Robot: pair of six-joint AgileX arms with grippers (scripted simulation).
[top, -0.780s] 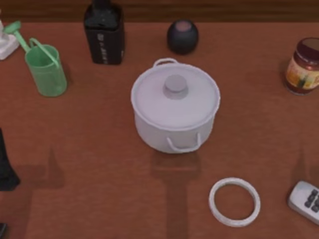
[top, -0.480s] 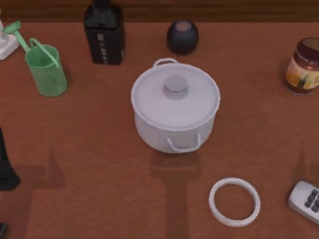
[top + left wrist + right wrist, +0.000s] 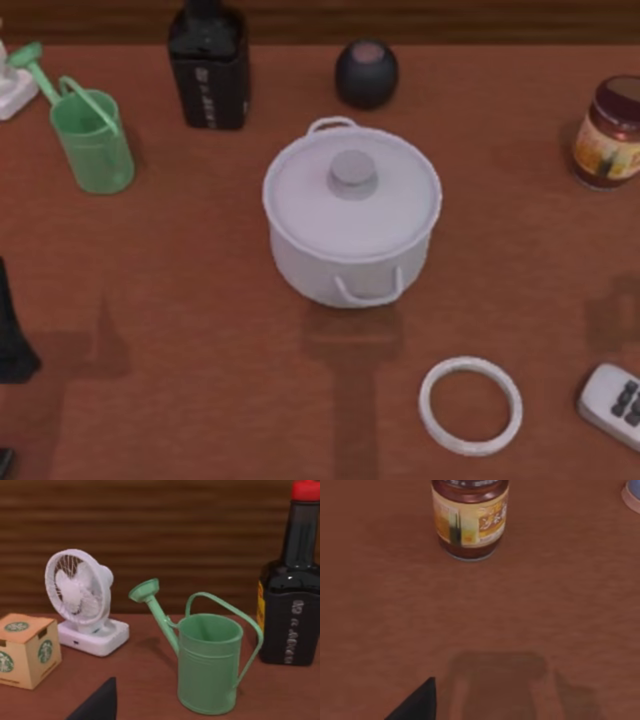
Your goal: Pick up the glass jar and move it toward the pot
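Observation:
The glass jar [image 3: 608, 133], with a dark red lid and a yellow-orange label, stands at the table's far right edge. The right wrist view shows the jar [image 3: 470, 520] upright on bare wood, some way ahead of my right gripper [image 3: 417, 705]. Only a dark tip of that gripper shows, and it touches nothing. The white pot [image 3: 350, 220], with lid and grey knob, sits mid-table, well left of the jar. My left arm [image 3: 12, 335] stays parked at the left edge. The right arm is outside the top view; only its shadow [image 3: 612, 312] shows.
A green watering can [image 3: 92, 140], a black bottle [image 3: 208, 65] and a dark round speaker [image 3: 366, 72] stand along the back. A white ring [image 3: 470, 405] and a remote [image 3: 615, 403] lie front right. A white fan [image 3: 82, 600] and a small box [image 3: 25, 650] are back left.
The right arm's shadow at the table's right side has changed from a tall narrow shape to a short block. The jar, the pot and the left arm have not moved.

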